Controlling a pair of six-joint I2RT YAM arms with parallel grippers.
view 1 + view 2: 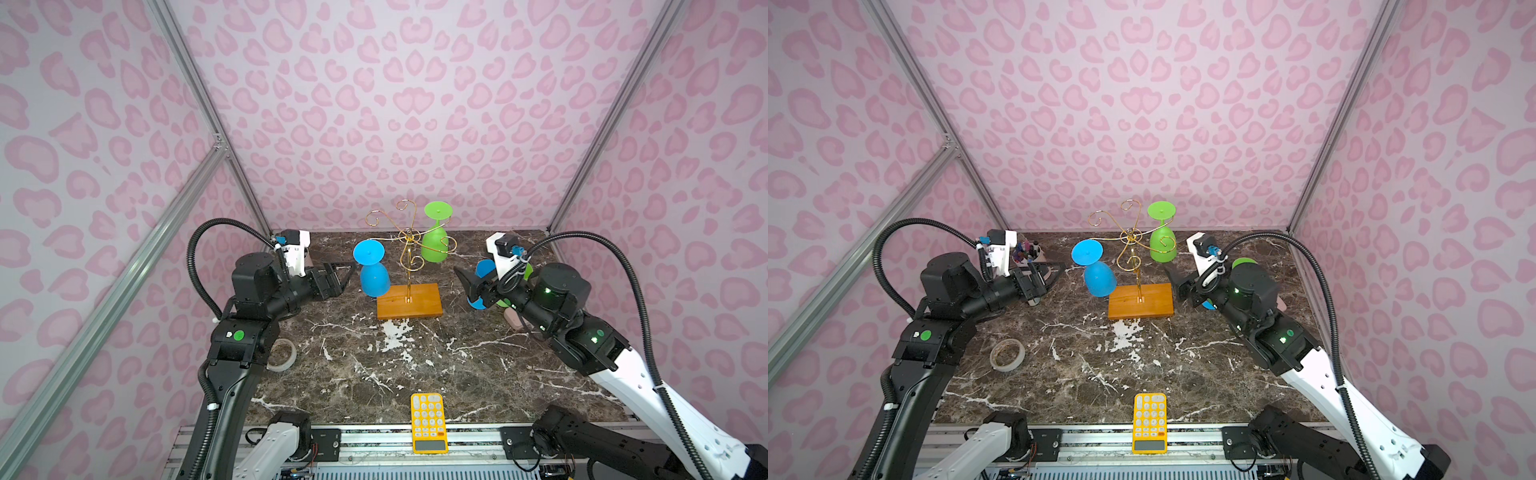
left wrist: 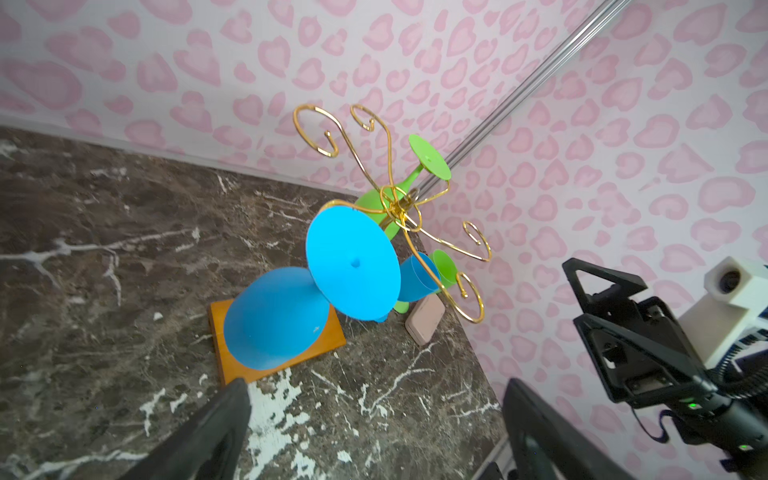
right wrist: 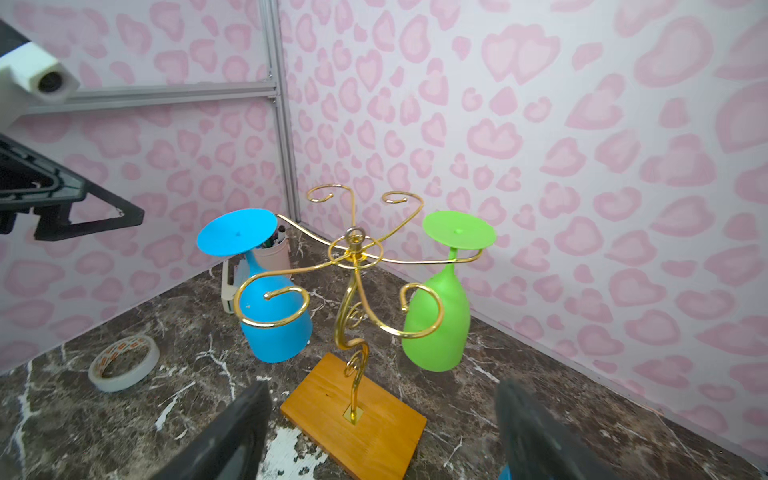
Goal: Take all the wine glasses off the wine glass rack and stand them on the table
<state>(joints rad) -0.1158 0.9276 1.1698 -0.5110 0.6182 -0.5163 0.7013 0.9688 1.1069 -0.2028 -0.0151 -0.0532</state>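
Rack (image 1: 409, 237) stands mid-table (image 1: 374, 374) on its wood base (image 1: 426, 305); blue glass (image 1: 374, 280) hangs upside down from a scroll arm on the left side, bowl down by the base's left corner; green glass (image 1: 433, 246) hangs upside down from an arm on the far right side; both feet sit on the wire, neither is off the rack.

Left gripper (image 1: 347, 272) is level, pointing at the blue glass, near it but not touching; fingers (image 2: 224, 419) spread wide, nothing between them.

Right gripper (image 1: 467, 284) is on the rack's right, pointing at it, clear of the wire; fingers (image 3: 237, 432) spread apart, released, gripping nothing.

Loose blue glass (image 2: 413, 278) and loose green glass (image 2: 445, 266) stand side by side on the table behind the right gripper, mostly hidden by it in both top views; pink case (image 2: 426, 318) lies just beside them.

Tape roll (image 1: 1007, 354) lies near the left arm; yellow calculator (image 1: 428, 422) is at the front edge.
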